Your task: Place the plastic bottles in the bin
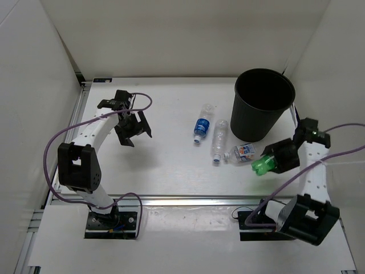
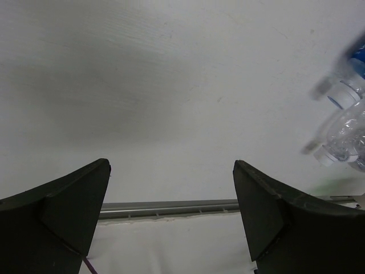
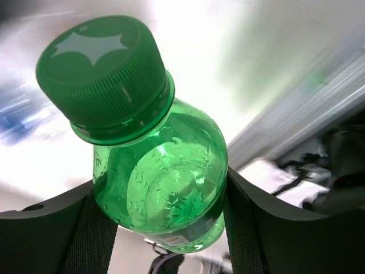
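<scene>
As wrist shows, green bottle (image 3: 165, 182), starred cap (image 3: 102, 68)

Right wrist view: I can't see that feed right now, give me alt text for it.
A translucent green plastic bottle with a green screw cap fills the frame, gripped round its body between the right arm's two black fingers, with the cap tilted to the upper left. The background is a bright blur.
</scene>
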{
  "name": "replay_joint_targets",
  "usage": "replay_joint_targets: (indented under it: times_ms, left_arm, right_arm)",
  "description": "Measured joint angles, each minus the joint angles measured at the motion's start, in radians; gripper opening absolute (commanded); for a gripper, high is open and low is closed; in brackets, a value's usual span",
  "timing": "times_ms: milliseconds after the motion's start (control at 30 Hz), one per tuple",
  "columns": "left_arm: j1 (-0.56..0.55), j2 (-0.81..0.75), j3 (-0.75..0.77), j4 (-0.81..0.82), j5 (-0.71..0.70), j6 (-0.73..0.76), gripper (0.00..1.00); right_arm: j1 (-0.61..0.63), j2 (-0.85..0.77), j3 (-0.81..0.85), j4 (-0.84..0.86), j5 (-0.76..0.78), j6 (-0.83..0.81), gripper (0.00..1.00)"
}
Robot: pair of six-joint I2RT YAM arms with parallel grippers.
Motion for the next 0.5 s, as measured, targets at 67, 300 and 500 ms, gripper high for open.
replay_joint_targets:
  times_ms: [67,300,500]
  left_arm:
    - [0.0,0.0,0.011,0.002,0.001,-0.001,1.0]
    - [0.0,0.043,0.081,0.02,0.072,-0.014,1.0]
    - [0.0,0.092,0.092,0.08,0.191,-0.046,1.0]
  right_arm:
    - [0.005,-0.027,0.187,-0.064,-0.029,-0.018,0.34]
    - [0.117,0.148,0.885,-0.129,-0.063,-0.049,0.37]
    - [0.185,0.412,1.219,-0.062,-0.024,-0.051,0.62]
